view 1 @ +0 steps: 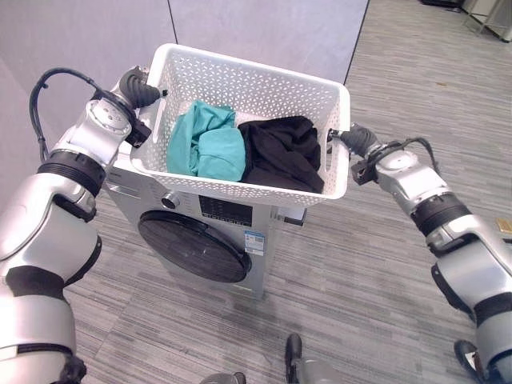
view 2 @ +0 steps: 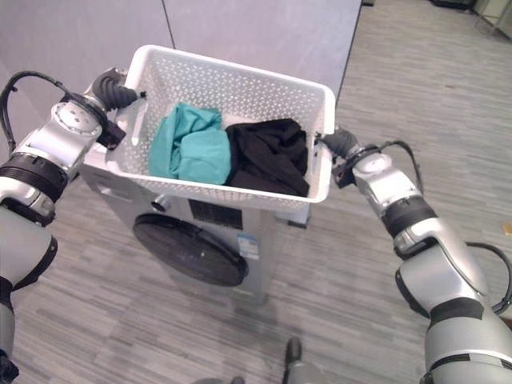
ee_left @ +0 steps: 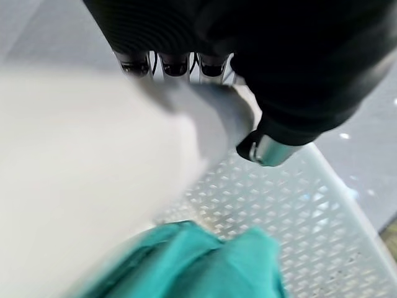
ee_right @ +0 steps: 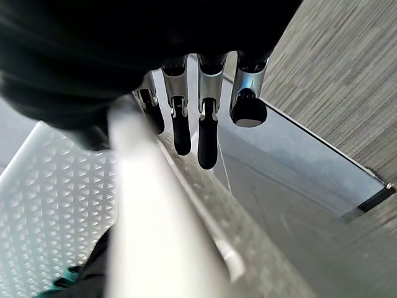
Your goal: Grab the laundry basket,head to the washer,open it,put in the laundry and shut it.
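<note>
We see the white laundry basket (view 1: 240,88) held up over the top of the washer (view 1: 204,232), between the two hands. Inside it, a teal garment (view 1: 206,142) lies toward the left end and a black garment (view 1: 282,152) toward the right end, the two touching in the middle. Our left hand (view 1: 138,86) has its fingers (ee_left: 175,64) curled over the basket's left rim, thumb on the other side. Our right hand (view 1: 354,139) grips the right rim, its fingers (ee_right: 208,133) hooked down outside the wall. The washer's round dark door (view 1: 192,245) is closed. The washer stands on a grey striped floor (view 1: 376,264) before a grey wall (view 1: 264,28).
</note>
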{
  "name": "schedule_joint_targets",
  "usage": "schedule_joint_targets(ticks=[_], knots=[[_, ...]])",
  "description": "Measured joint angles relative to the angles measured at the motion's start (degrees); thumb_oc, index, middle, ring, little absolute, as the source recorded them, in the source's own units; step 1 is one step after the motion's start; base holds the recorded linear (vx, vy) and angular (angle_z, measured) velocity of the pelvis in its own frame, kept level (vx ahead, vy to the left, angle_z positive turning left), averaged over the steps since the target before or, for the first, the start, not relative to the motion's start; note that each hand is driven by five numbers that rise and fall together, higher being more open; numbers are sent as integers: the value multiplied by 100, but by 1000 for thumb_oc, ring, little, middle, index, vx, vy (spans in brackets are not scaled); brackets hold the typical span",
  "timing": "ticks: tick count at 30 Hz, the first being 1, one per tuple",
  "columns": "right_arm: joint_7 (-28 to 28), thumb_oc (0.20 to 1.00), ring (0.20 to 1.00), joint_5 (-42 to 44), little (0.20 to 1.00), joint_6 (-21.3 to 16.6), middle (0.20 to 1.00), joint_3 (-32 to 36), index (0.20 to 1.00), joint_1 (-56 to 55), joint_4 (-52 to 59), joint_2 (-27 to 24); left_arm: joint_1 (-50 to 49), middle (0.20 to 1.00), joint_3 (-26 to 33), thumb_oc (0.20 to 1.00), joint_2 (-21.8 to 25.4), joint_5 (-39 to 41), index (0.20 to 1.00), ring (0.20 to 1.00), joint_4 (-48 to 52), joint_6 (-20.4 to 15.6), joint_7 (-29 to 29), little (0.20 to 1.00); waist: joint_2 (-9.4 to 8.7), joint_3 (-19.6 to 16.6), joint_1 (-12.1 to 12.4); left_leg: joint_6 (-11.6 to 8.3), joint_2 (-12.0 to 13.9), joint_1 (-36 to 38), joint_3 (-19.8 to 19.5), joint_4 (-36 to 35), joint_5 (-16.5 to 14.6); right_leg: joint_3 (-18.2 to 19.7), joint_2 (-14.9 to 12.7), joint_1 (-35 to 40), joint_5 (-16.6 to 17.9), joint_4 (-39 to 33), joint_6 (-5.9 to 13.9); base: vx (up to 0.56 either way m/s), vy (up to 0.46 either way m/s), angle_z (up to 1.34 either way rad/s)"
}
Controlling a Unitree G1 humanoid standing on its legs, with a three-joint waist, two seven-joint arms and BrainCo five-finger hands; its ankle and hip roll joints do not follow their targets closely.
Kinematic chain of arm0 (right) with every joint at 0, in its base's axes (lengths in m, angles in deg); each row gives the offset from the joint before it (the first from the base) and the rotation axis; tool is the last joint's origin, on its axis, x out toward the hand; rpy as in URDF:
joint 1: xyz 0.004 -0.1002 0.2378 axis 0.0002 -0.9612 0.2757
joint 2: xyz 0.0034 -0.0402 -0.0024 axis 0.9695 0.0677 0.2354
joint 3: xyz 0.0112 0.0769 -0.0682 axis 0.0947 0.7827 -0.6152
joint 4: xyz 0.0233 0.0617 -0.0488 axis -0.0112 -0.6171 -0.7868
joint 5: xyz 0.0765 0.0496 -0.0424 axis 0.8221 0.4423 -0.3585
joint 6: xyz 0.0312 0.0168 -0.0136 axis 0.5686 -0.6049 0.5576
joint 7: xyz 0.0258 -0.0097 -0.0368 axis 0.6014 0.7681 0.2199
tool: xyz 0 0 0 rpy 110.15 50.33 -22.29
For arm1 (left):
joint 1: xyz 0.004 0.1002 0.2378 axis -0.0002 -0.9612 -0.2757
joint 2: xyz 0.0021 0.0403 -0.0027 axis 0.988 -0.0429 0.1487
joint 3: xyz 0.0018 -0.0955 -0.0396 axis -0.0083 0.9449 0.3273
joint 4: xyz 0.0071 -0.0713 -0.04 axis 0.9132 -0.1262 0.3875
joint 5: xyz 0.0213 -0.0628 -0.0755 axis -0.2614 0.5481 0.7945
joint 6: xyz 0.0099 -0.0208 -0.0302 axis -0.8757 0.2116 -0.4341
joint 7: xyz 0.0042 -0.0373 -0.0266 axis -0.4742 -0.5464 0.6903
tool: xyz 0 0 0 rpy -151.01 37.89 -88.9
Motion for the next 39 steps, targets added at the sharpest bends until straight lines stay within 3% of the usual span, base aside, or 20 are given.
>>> schedule_joint_targets(ticks=[1,2,4,5,6,7,10,11,13,14,16,17,18,19,20,21,22,25,34,39], knots=[[7,200,200,1,200,-30,200,9,200,-58,-10,-15,-93,200,10,200,-28,15,200,200,20,-2,-9,200,-62,-67,-65,-15,45,72,-71,165,-71,47,51,216,88,111,-134,116,-149,99],[35,200,200,13,200,-64,200,21,200,-33,-1,-83,-170,200,82,200,-54,79,200,200,85,-8,-29,200,-18,-50,-34,-210,140,-396,93,1360,-199,-178,196,343,-61,96,-295,129,-135,67],[38,200,200,46,200,-95,200,26,200,-1,49,-102,-237,200,210,200,-11,114,200,200,118,-9,-106,200,-33,-43,253,-408,308,-1125,237,2934,83,-85,432,393,-247,223,-571,197,-24,-3],[32,200,200,48,200,-95,200,12,200,6,79,-108,-242,200,239,200,-8,115,200,200,117,-8,-120,200,-26,-36,255,-375,331,-1205,241,3114,158,-90,468,423,-284,216,-605,211,59,-20],[49,200,200,52,200,-76,200,-57,200,-2,158,-91,-251,200,239,200,94,135,200,200,227,7,-148,200,-132,-29,293,-163,551,-1539,464,2840,-35,-67,566,634,-224,-18,-565,348,175,-10],[133,200,200,55,200,-88,200,1,200,53,197,-99,-216,200,337,200,159,158,200,200,321,-7,-160,200,-202,35,322,-268,677,-1464,586,943,89,-50,642,741,-107,-223,-621,278,173,-16],[190,200,200,55,200,-155,200,-12,200,116,135,-57,-197,200,292,200,160,220,200,200,244,-21,-160,200,-209,139,381,-504,779,-1542,355,-325,550,262,790,1103,-126,-615,-546,227,172,-50],[201,200,200,49,200,-159,200,-10,200,155,143,-59,-203,200,294,200,155,225,200,200,220,-18,-172,200,-121,230,399,-503,885,-1577,398,-430,681,322,879,1264,-188,-620,-472,321,246,-61],[229,200,200,41,200,-166,200,180,200,-95,247,-62,-282,200,405,200,115,222,200,200,337,-38,-185,200,-44,276,246,-483,988,-1719,609,86,903,296,972,1609,-325,-639,-691,289,226,-33],[238,200,200,33,200,-152,200,189,200,-115,277,-62,-286,200,377,200,123,215,200,200,353,-71,-186,200,-5,266,169,-451,972,-1727,583,269,887,347,973,1664,-427,-646,-539,177,137,-16],[251,200,200,-15,200,-146,200,226,200,-26,310,-45,-275,200,452,200,156,211,200,200,350,-78,-195,200,114,199,192,-448,920,-1359,604,-110,915,676,906,1654,-460,-610,-546,260,208,-70],[236,200,200,-40,200,-146,200,225,200,22,334,-27,-271,200,489,200,192,202,200,200,304,-85,-191,200,229,137,182,-166,872,-864,659,-716,1448,709,871,1657,-541,-520,-414,246,200,-81],[234,200,200,-83,200,-142,200,216,200,17,317,-17,-273,200,485,200,187,191,200,200,262,-102,-188,200,310,93,160,-141,907,-649,794,-841,1655,676,858,1724,-627,-500,-284,271,216,-78],[235,200,200,-129,200,-144,200,224,200,42,139,138,-290,200,440,200,113,165,200,200,136,-130,-192,200,385,136,243,-59,857,-213,906,-1077,1628,613,699,1636,-884,70,65,186,143,-70],[207,200,200,-130,200,-144,200,221,200,57,60,181,-292,200,439,200,68,156,200,200,44,-124,-189,200,404,140,357,65,793,-71,892,-1071,1537,321,442,1627,-1124,104,98,158,124,-75],[188,200,200,-132,200,-142,200,220,200,94,-6,256,-295,200,442,200,82,150,200,200,20,-120,-187,200,316,89,406,88,617,-85,931,-1006,1463,190,60,1796,-926,-425,155,97,82,-31],[183,200,200,-139,200,-141,200,230,200,186,-107,305,-245,200,440,200,88,146,200,200,-6,-118,-190,200,216,32,390,17,435,-142,874,-974,1387,204,-304,1858,-605,-676,357,83,77,22],[147,200,200,-239,200,-131,200,271,200,288,-216,312,-192,200,440,200,63,147,200,200,11,-117,-240,200,212,29,421,13,364,-162,734,-975,1372,8,-348,1951,-609,-713,356,71,60,33],[127,200,200,-244,200,-116,200,272,200,436,-433,583,-174,200,364,200,142,-39,200,200,-142,-105,-296,200,196,-10,679,23,325,-386,712,-773,1282,-27,-362,1917,-621,-724,344,71,28,8],[130,200,200,-243,200,-14,200,110,200,493,-899,1113,-136,200,210,200,42,-128,200,200,-670,-55,-263,200,127,-411,676,51,310,-663,682,-588,1222,-70,-376,1734,-613,-692,351,44,2,5]])
